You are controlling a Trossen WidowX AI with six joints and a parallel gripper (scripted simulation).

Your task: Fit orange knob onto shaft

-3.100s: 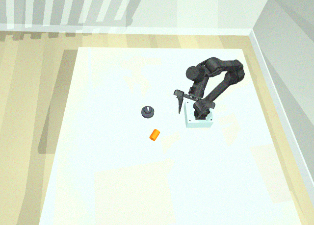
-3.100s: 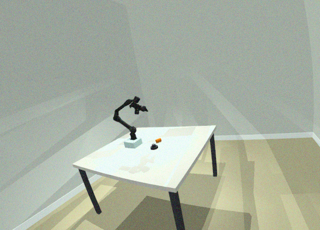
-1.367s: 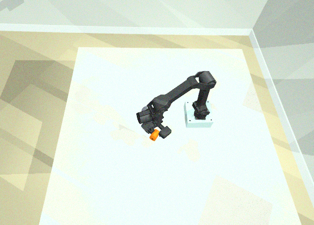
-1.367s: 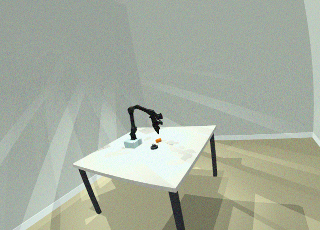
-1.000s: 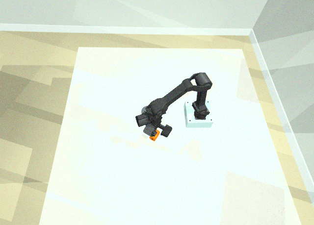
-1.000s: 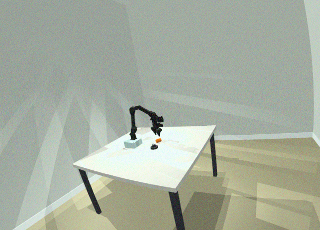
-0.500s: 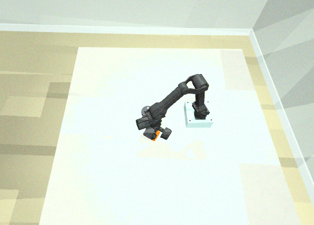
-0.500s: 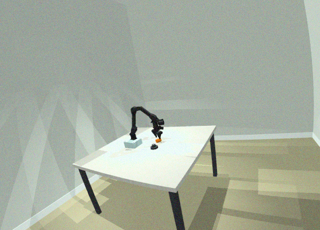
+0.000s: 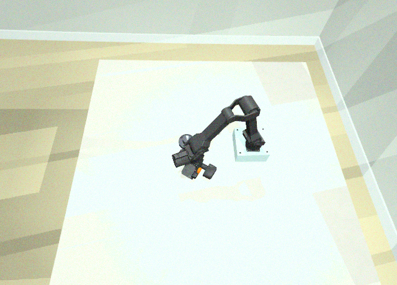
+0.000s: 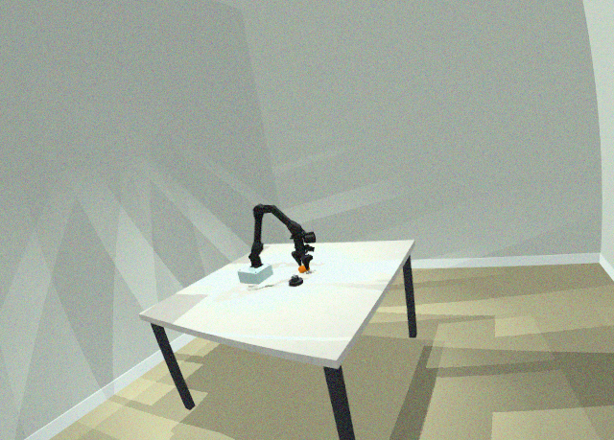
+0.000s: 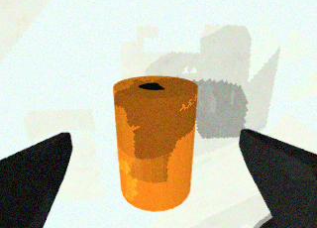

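Note:
The orange knob (image 9: 199, 171) (image 10: 301, 268) (image 11: 156, 159) lies on its side on the table. In the wrist view its end face with the dark hole points toward the top of the frame; the hole's flat side is hard to make out. My gripper (image 9: 200, 171) (image 11: 157, 139) is open, low over the knob, with one finger on each side of it and a gap on both sides. The round dark pedestal (image 9: 182, 142) (image 10: 295, 282) stands close by, partly hidden by the arm in the top view. Its shaft is too small to show its flat side.
The arm's pale teal base block (image 9: 251, 156) (image 10: 254, 275) stands on the white table (image 9: 134, 237) (image 10: 277, 321), on the other side of the knob from the table's left edge in the top view. Arm shadows fall around the knob.

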